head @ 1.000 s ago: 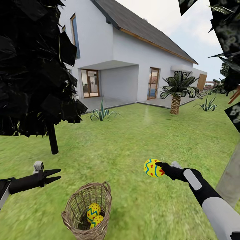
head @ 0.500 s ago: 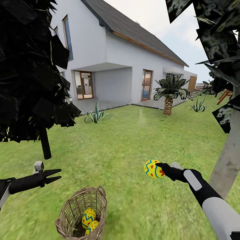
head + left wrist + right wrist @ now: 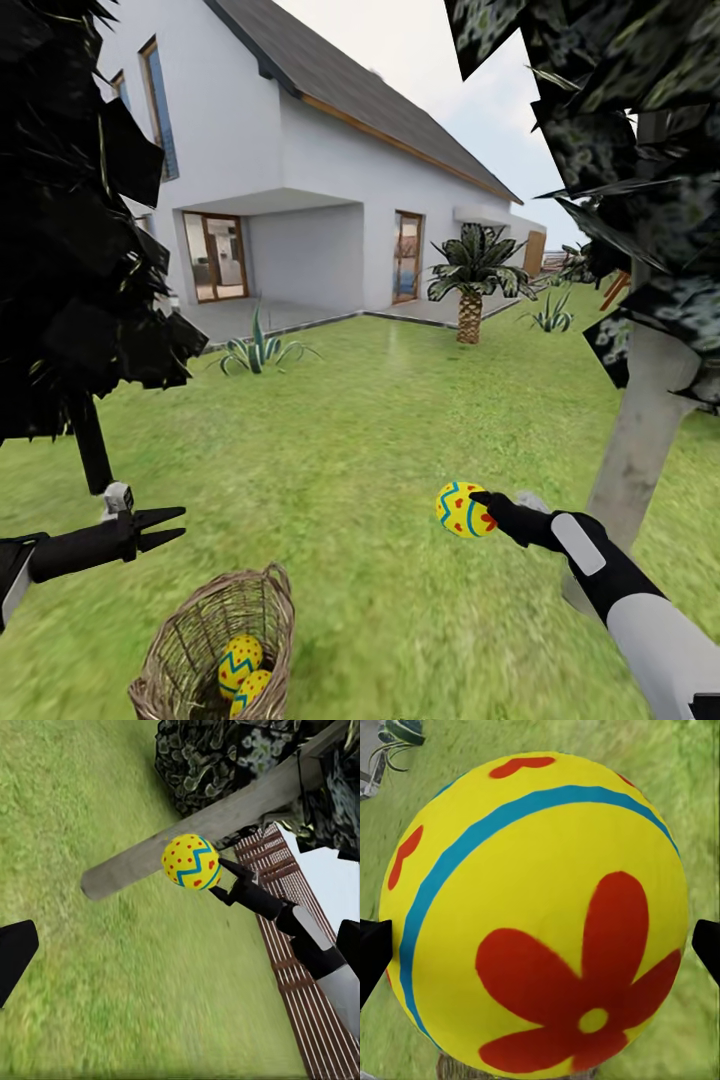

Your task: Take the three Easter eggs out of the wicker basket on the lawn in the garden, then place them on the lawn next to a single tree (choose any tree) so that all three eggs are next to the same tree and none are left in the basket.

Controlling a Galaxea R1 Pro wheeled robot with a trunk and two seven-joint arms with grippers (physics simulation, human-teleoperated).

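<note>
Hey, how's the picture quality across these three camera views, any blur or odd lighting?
Head view: flat, even lighting, the tree trunk softly blurred. Left wrist view: lawn smeared, Easter egg sharp. Right wrist view: the egg looms close, edges slightly soft, no glare.

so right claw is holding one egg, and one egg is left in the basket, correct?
Not quite. The right claw does hold one egg, but the head view shows two eggs left in the wicker basket, not one.
</note>
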